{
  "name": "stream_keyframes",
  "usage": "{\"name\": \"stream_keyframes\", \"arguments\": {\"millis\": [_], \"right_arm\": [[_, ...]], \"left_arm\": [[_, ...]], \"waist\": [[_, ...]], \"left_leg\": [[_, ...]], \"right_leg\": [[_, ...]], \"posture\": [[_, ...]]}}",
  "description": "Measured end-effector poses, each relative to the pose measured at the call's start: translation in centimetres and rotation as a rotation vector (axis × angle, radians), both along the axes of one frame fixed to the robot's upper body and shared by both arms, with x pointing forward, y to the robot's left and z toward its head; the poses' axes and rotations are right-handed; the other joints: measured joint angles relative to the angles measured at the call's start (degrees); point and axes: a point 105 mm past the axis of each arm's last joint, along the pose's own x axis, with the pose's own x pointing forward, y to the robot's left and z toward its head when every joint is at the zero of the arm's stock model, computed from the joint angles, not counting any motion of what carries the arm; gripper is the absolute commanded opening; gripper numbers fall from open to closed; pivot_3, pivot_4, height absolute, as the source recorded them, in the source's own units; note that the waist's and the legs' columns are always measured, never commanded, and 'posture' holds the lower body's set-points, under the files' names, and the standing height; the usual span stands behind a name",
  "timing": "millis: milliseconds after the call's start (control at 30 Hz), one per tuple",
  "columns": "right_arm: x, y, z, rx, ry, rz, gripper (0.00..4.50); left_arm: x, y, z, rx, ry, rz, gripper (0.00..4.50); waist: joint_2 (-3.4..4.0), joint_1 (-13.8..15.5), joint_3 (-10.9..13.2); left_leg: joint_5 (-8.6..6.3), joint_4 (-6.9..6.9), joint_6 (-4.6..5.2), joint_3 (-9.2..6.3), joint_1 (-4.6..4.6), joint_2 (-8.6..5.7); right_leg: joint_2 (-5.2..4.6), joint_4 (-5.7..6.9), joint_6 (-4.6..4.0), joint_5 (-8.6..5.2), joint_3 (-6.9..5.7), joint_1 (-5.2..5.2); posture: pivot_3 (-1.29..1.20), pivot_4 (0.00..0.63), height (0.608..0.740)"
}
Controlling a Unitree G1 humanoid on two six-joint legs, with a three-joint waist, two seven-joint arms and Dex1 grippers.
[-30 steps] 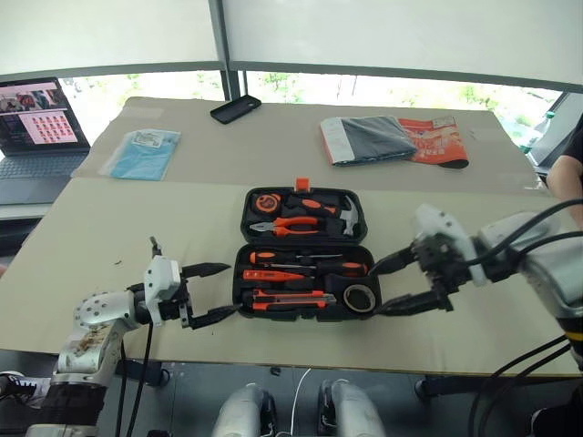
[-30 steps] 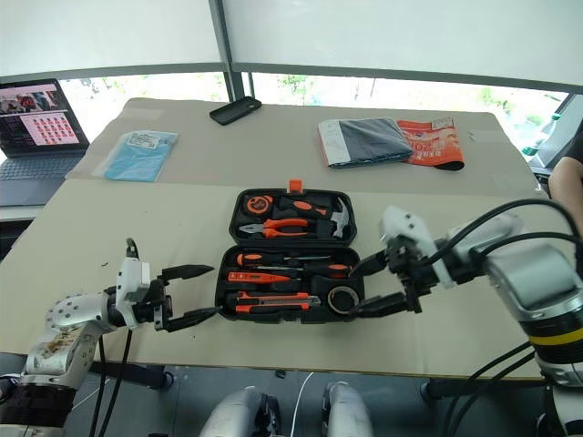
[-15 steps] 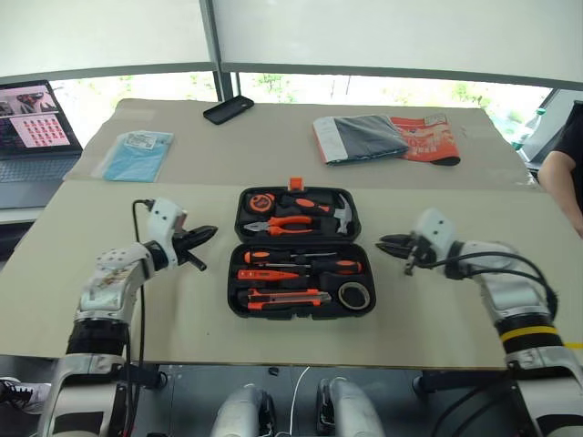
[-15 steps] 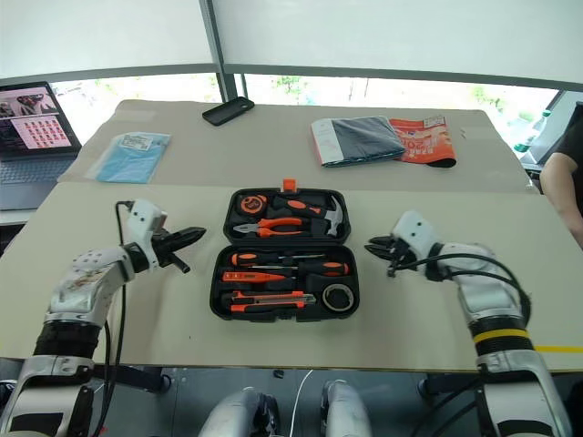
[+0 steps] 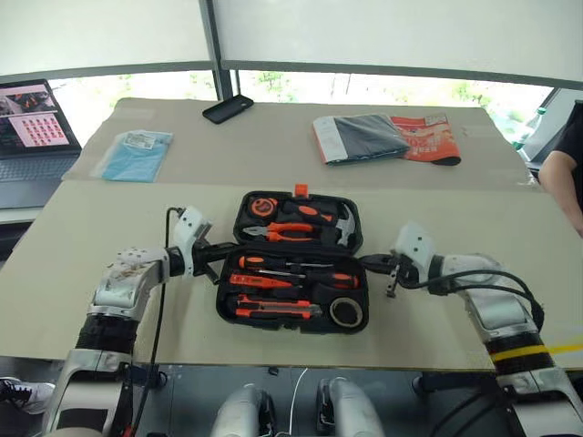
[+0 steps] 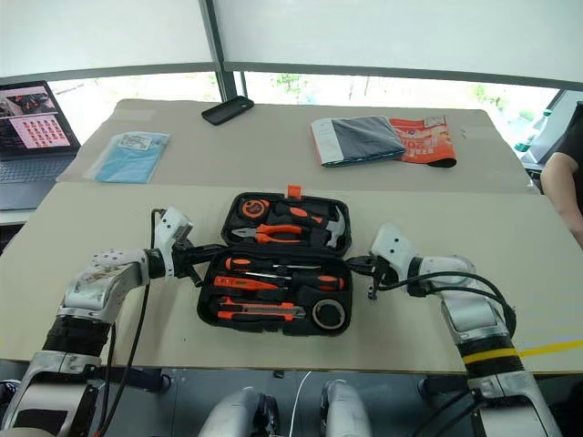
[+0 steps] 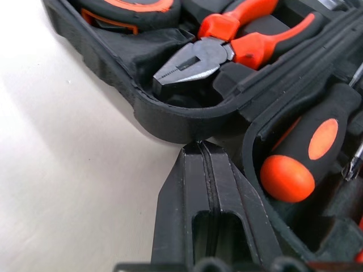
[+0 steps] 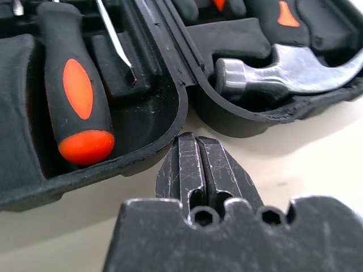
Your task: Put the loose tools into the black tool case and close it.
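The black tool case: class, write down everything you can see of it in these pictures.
The black tool case lies open on the beige table, two rounded moulded-plastic halves joined at a hinge, a small orange latch on the far edge. The far half holds pliers, a hammer and a tape measure; the near half holds screwdrivers, a utility knife and a tape roll. The shut left gripper and right gripper point at the hinge ends.

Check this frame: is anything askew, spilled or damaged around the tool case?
Nothing spilled or broken. The case lies open and slightly skewed to the table edge, tools seated in its slots. Both grippers, left and right, sit shut at the hinge ends.
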Motion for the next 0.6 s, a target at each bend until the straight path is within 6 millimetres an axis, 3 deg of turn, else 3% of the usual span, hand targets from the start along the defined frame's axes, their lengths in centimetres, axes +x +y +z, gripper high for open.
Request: {"name": "stream_keyframes", "arguments": {"millis": [133,233,367,467,567,600], "right_arm": [[-0.4,-0.2,-0.2,-0.027,-0.009,-0.004,0.04],[-0.6,-1.1,-0.1,-0.016,0.043,-0.039,0.75],[-0.4,-3.7,2.8,0.023,0.065,-0.115,2.05],[-1.0,-3.8,4.7,0.106,0.182,-0.156,3.24],[-1.6,-3.2,5.6,0.149,0.407,-0.218,4.25],[-1.5,-3.0,6.2,0.152,0.469,-0.248,4.4]], "left_arm": [[-0.5,0.3,0.3,0.013,0.007,0.003,0.0],[-1.0,1.4,1.0,-0.015,0.052,0.037,0.68],[-1.7,3.7,2.8,0.016,0.131,0.098,2.05],[-1.8,3.8,3.7,-0.026,0.2,0.095,3.28],[-0.4,3.2,4.8,-0.108,0.223,0.117,4.34],[0.3,3.3,5.2,-0.118,0.235,0.147,4.45]], "waist": [[0.0,0.0,0.0],[-0.02,0.1,0.0],[-0.02,0.1,0.1],[-0.02,0.2,0.1],[-0.04,0.6,0.1],[-0.08,0.6,0.1]], "left_leg": [[-0.01,0.01,0.01,0.0,0.0,-0.01],[-0.02,0.03,0.0,-0.03,-0.01,0.0],[-0.02,0.02,-0.01,-0.09,0.03,-0.01],[-0.01,0.01,0.0,-0.18,0.02,0.01],[0.0,0.09,0.02,-0.22,-0.1,-0.01],[0.0,0.13,0.02,-0.23,-0.1,-0.01]], "right_leg": [[0.0,-0.01,0.02,-0.01,0.01,0.0],[-0.07,0.02,0.02,0.0,0.0,-0.02],[-0.07,0.05,0.03,0.0,0.01,0.0],[-0.05,0.03,0.01,-0.01,-0.01,0.01],[-0.1,0.06,-0.04,0.03,-0.03,-0.04],[-0.09,0.05,-0.08,0.06,-0.03,-0.04]], "posture": [[0.0,0.15,0.74],[0.0,0.15,0.74],[0.0,0.15,0.74],[0.0,0.15,0.74],[0.0,0.15,0.74],[0.0,0.15,0.74]]}}
